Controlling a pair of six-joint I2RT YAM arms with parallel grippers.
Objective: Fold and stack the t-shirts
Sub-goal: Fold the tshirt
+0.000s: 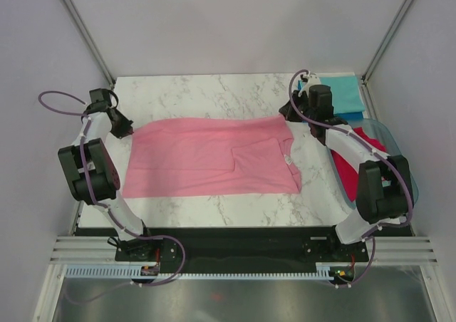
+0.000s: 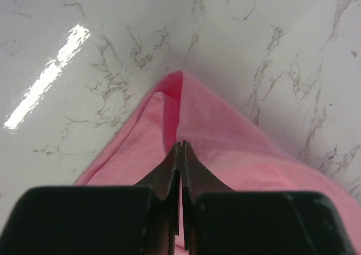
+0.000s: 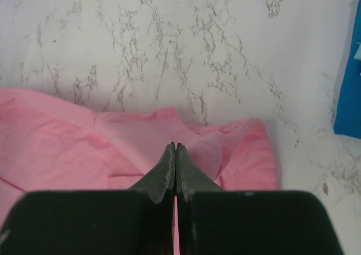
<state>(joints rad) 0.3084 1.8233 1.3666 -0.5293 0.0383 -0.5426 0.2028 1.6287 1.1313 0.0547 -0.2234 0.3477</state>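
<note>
Left gripper (image 2: 180, 146) tight on pink t-shirt (image 2: 225, 145) corner, over marble table (image 2: 271, 29).

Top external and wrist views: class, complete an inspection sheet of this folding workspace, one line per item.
Surface: glossy white marble-pattern table.
Job's things: pink t-shirt spread flat mid-table; red t-shirt at the right edge; teal t-shirt and blue t-shirt at the far right corner.
Clutter: clear bluish tub at the right edge, by the red t-shirt.
Grippers: left gripper and right gripper each shut on the pink t-shirt's far edge, one at each end.
Cables: a purple cable loops along each arm.
Surroundings: white walls, metal frame posts.
</note>
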